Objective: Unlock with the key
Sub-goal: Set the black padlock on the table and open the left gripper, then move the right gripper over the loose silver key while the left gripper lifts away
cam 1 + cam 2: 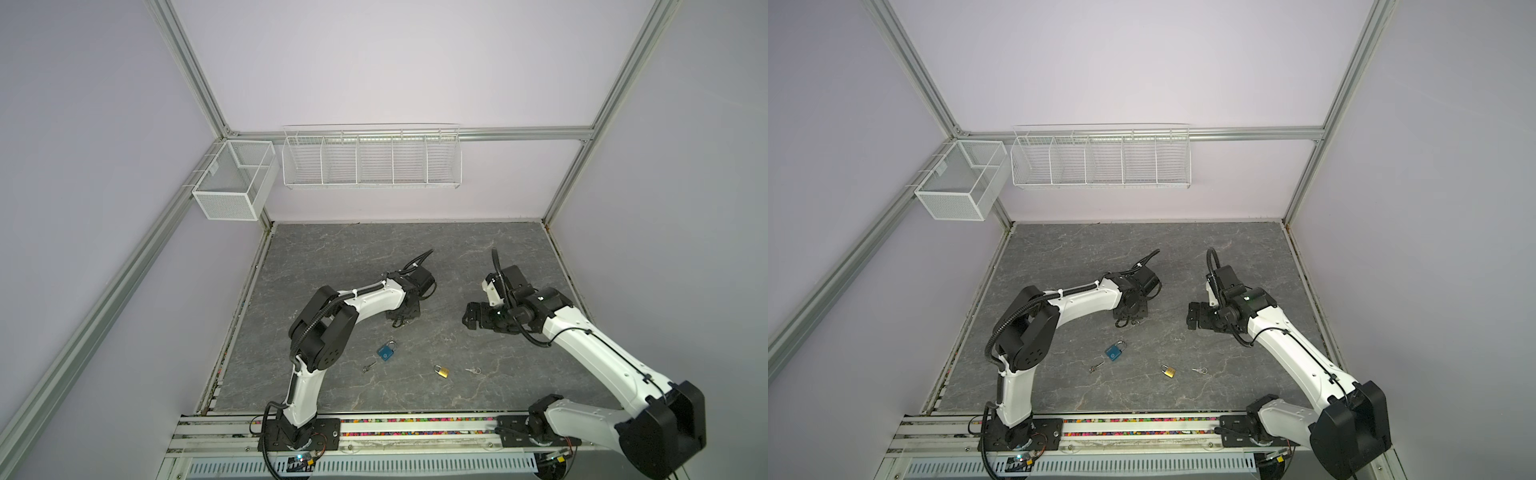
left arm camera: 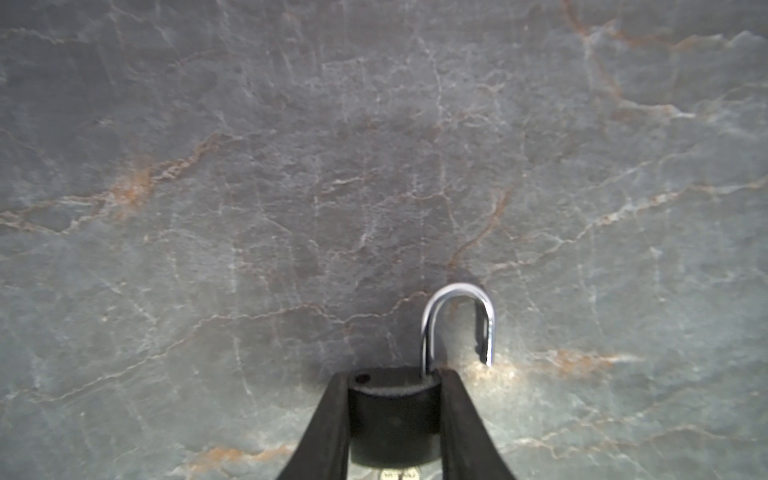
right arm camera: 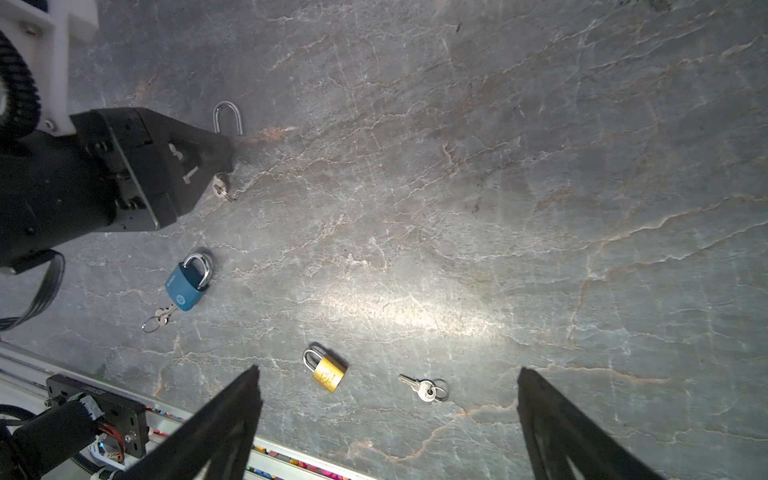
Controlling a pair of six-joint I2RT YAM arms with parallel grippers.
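Observation:
My left gripper (image 2: 395, 374) is shut on a black padlock (image 2: 395, 415), one finger on each side of its body, just above the table. Its silver shackle (image 2: 457, 316) stands open, one leg free of the body. A key (image 3: 220, 189) with a ring sticks out of the lock's underside in the right wrist view. In both top views the left gripper (image 1: 403, 320) points down at mid-table. My right gripper (image 1: 471, 318) hovers to its right, open and holding nothing, fingers (image 3: 249, 386) wide apart.
On the grey marbled table (image 1: 415, 257) lie a blue padlock (image 1: 386, 351) with a key (image 1: 369, 366) beside it, and a brass padlock (image 1: 441, 371) with a loose key (image 1: 473, 370). White wire baskets (image 1: 372, 158) hang on the back wall.

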